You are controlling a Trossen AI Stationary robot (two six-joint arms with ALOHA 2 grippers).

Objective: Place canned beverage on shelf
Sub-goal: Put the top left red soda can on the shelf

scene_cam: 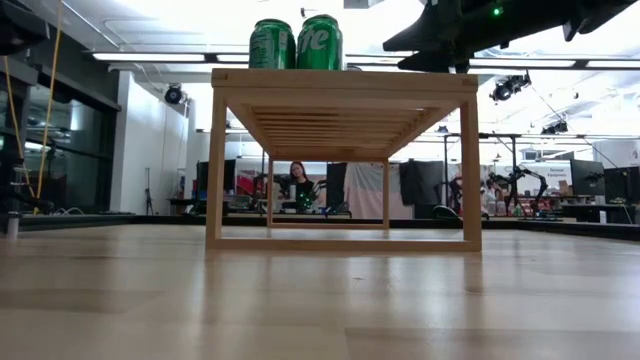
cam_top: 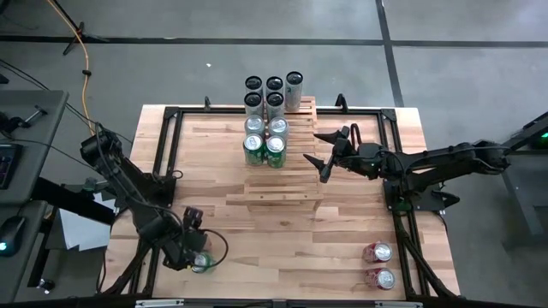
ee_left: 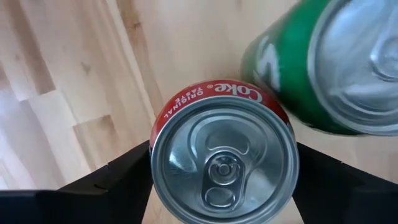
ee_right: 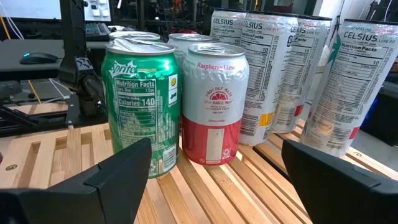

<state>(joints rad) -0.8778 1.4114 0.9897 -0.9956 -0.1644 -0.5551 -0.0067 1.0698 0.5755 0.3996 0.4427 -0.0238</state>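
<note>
Left gripper [cam_top: 199,254]: low at the near-left part of the table [cam_top: 342,231], its dark fingers [ee_left: 106,180] standing to either side of an upright red Coke can [ee_left: 224,155]; whether they press on it cannot be told.
Coke can: between the left fingers, top up, pull-tab showing in the left wrist view.
Green can [ee_left: 323,68]: just beside the Coke can, leaning in the left wrist view; in the high view a green can [cam_top: 204,262] shows at the left gripper's tips.
Right gripper [cam_top: 321,147]: raised above the table, just to the right of the shelf [cam_top: 278,184], fingers spread wide with nothing between them.
Shelf: pale slatted rack at the table's middle, straight ahead of the right gripper's open fingers.
Cans on the shelf: a green Sprite can [ee_right: 140,112] and a red-and-white Raspberry Lime can [ee_right: 214,102] nearest the right gripper, side by side; tall pale Celsius cans [ee_right: 267,81] ranked behind them.
Loose cans: two red cans [cam_top: 378,264] standing on the table's near-right corner, well apart from both grippers.
Background: a person [scene_cam: 298,187] seen far off beneath the shelf in the low view.
</note>
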